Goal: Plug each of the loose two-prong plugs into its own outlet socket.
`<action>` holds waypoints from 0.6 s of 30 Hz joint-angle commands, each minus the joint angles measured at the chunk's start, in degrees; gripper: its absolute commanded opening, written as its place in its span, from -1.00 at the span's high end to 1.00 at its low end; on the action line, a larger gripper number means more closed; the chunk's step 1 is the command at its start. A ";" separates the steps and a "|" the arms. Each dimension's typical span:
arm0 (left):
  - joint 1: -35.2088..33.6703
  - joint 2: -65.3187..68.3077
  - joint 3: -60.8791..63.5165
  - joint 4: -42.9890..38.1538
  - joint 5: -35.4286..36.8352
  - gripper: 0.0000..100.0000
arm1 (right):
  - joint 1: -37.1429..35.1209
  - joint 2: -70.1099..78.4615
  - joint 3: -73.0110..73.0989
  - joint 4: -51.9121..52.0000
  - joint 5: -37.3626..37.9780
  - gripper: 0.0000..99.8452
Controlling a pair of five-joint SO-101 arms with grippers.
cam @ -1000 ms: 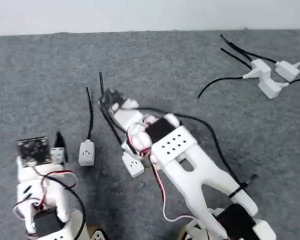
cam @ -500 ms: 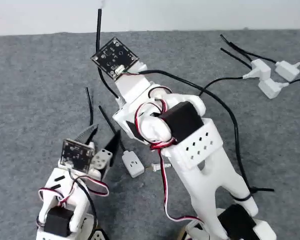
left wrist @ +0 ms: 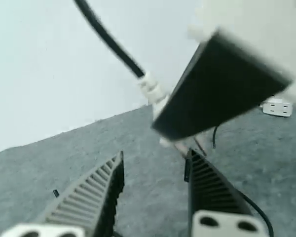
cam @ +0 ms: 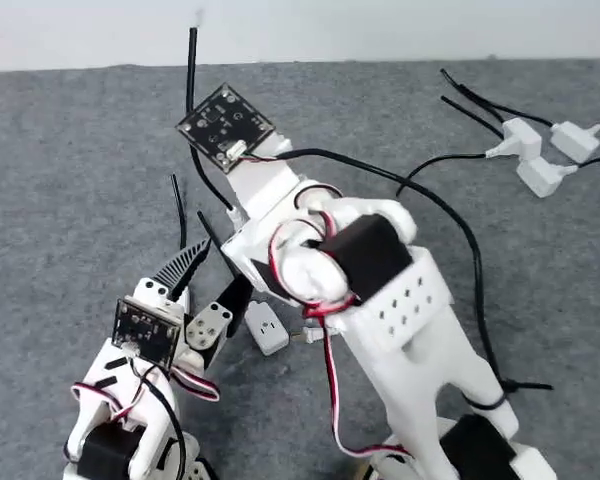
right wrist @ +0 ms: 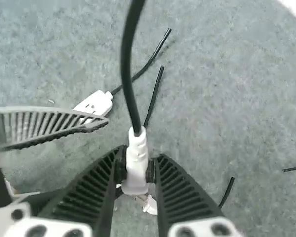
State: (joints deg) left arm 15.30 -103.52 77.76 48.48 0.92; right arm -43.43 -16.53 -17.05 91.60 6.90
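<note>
My right gripper (right wrist: 138, 154) is shut on a white two-prong plug (right wrist: 135, 170), held off the carpet with its black cord (right wrist: 128, 64) rising away. In the high view the cord (cam: 193, 80) stands up past the right arm (cam: 365, 265). My left gripper (cam: 220, 270) is open close beside it. In the left wrist view its fingers (left wrist: 96, 197) spread below the held plug (left wrist: 153, 94). One white outlet socket (cam: 267, 327) lies on the carpet between the arms. Another socket (right wrist: 93, 104) shows beyond the left gripper's ribbed finger (right wrist: 49, 126).
At the far right of the grey carpet lie several white plug-and-socket pieces (cam: 540, 160) with black cords; they also appear in the left wrist view as white sockets (left wrist: 276, 106). The right arm's black cable (cam: 460, 250) loops across the carpet.
The right arm has lifted, raising the plug and cord off the carpet. The left arm has swung right and forward, covering the left socket, and its gripper now sits beside the right one.
</note>
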 commanded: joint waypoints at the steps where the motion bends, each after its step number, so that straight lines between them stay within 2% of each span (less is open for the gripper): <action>1: 0.00 -0.88 -3.12 -1.67 0.62 0.61 | -0.66 -3.56 -2.73 1.80 -0.88 0.99; 18: -1.14 -0.79 -3.03 -4.22 0.35 0.61 | -3.38 -3.82 -2.64 6.90 -2.64 0.99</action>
State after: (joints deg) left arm 15.47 -103.52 77.76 46.37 0.92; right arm -45.10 -18.99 -17.14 97.14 5.05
